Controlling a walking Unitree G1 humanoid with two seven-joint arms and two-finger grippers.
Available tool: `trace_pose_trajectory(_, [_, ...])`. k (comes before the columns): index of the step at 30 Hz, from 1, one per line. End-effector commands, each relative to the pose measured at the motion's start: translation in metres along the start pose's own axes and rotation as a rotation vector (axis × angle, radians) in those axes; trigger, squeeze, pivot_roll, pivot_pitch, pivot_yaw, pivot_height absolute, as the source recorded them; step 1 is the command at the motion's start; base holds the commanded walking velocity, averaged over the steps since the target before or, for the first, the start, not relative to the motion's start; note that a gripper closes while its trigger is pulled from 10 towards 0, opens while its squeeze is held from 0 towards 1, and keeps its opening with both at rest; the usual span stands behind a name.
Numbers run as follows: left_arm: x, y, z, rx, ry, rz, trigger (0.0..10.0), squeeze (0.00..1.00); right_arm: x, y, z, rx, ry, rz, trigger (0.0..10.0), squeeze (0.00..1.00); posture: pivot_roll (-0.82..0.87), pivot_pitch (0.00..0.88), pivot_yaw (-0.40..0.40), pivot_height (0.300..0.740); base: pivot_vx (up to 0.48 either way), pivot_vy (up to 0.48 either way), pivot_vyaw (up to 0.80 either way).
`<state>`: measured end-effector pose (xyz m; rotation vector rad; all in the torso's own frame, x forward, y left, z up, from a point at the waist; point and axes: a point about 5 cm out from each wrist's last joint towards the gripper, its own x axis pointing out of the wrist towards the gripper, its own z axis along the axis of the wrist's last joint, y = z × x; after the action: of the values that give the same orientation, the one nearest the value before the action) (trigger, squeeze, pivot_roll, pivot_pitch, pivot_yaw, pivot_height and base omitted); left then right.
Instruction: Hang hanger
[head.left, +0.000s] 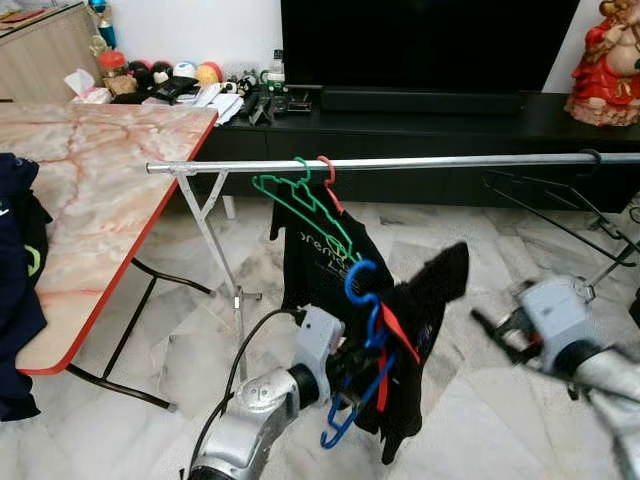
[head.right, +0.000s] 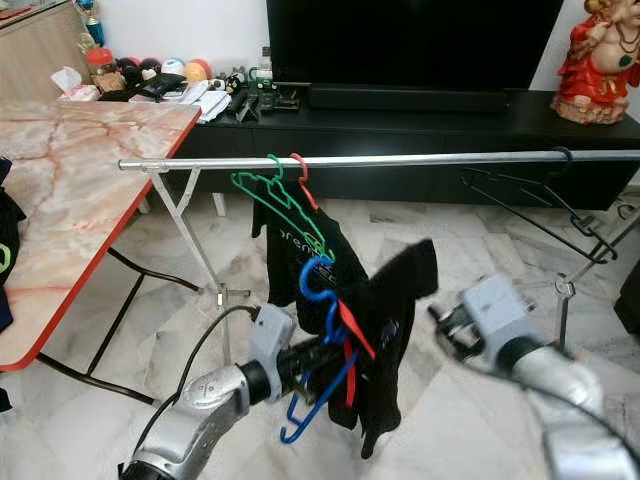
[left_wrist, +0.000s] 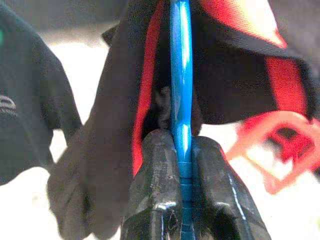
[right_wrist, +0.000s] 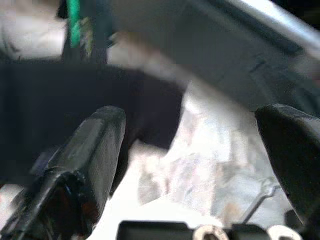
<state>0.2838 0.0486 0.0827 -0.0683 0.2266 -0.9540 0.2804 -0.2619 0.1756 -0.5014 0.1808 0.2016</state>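
Hanger lift toward the rail, garment in tow.
Left gripper (head.left: 352, 372) has its two black fingers pinched tight on the blue plastic hanger (head.left: 362, 335), which carries a black and red garment (head.left: 420, 330) and sits below and in front of the long silver metal rail (head.left: 400, 162); its blue hook (head.left: 358, 282) points up, not yet over the bar. Right gripper (head.right: 440, 322) hovers beside the garment with fingers spread wide, holding nothing. To do this well, the left arm should probably raise the hook above the rail, to the right of the green wire hanger (head.left: 305, 205) and red hanger (head.left: 328, 180) (already hooked there), then lower it squarely on before letting go, while the cloth's weight may tilt the hanger.
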Motion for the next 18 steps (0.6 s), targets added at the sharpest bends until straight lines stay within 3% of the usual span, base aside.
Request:
trace_pose_trajectory(1, [-0.003,-0.001,-0.003,0.036,0.032,-0.050,10.0,0.00,-0.003,-0.001,0.003,-0.020,-0.021,0.091,10.0,0.00,-0.11,0.083,-0.010,0.740,0.000,0.000,0.00])
trace_pose_trajectory(2, [-0.005,-0.001,-0.004,0.037,0.047,-0.073,10.0,0.00,-0.003,0.000,0.003,-0.075,-0.008,0.147,10.0,0.00,-0.10,0.083,-0.012,0.740,0.000,0.000,0.00])
trace_pose_trajectory(7, [-0.010,-0.002,-0.007,0.036,0.069,-0.132,10.0,0.00,-0.009,0.002,0.009,-0.102,-0.058,0.314,10.0,0.00,-0.11,0.080,-0.014,0.740,0.000,0.000,0.00])
trace_pose_trajectory(8, [-0.012,-0.004,-0.009,0.059,0.087,-0.173,10.0,0.00,-0.016,0.000,0.008,-0.118,-0.057,0.432,10.0,0.64,-0.12,0.075,-0.011,0.740,0.000,0.000,0.00])
trace_pose_trajectory(9, [-0.012,-0.004,-0.009,0.059,0.087,-0.173,10.0,0.00,-0.016,0.000,0.008,-0.118,-0.057,0.432,10.0,0.64,-0.12,0.075,-0.011,0.740,0.000,0.000,0.00])
trace_pose_trajectory(10, [-0.013,-0.006,-0.011,0.076,0.101,-0.207,10.0,0.00,-0.022,-0.003,0.007,-0.140,-0.046,0.548,10.0,1.00,-0.12,0.074,-0.010,0.740,0.000,0.000,0.00])
trace_pose_trajectory(11, [-0.014,-0.008,-0.012,0.083,0.111,-0.230,10.0,0.00,-0.027,-0.003,0.007,-0.135,-0.041,0.649,10.0,1.00,-0.13,0.069,-0.009,0.740,0.000,0.000,0.00])
trace_pose_trajectory(15, [-0.014,-0.011,-0.014,0.091,0.129,-0.277,10.0,0.00,-0.035,-0.002,0.001,-0.150,0.005,0.831,10.0,1.00,-0.12,0.062,-0.006,0.740,0.000,0.000,0.00])
trace_pose_trajectory(18, [-0.015,-0.019,-0.016,0.118,0.171,-0.362,10.0,0.00,-0.034,0.004,-0.013,-0.108,0.071,0.992,10.0,1.00,-0.12,0.055,-0.009,0.740,0.000,0.000,0.00])
